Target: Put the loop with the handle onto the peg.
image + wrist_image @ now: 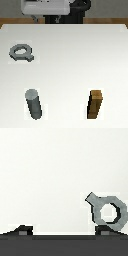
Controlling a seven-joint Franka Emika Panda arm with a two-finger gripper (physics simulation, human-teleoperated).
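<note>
Grey loop with the handle (21, 52) lies flat on the white counter (70, 60) at the exterior view's left, untouched; it also shows in the wrist view (107, 209). Peg (34, 104) stands upright nearer the camera, well apart from it. Wooden block (96, 104) stands to the right. No containers present. Jaws: open, empty. Judgement: grasp the tab, keep the hole free.

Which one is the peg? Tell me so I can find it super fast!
Look at the big white table. Along the edge nearest the camera stand two upright things: the peg toward the exterior view's left and a wooden block toward its right. The peg is the round, dark grey cylinder with a lighter flat top; the block is brown and square-edged.
</note>
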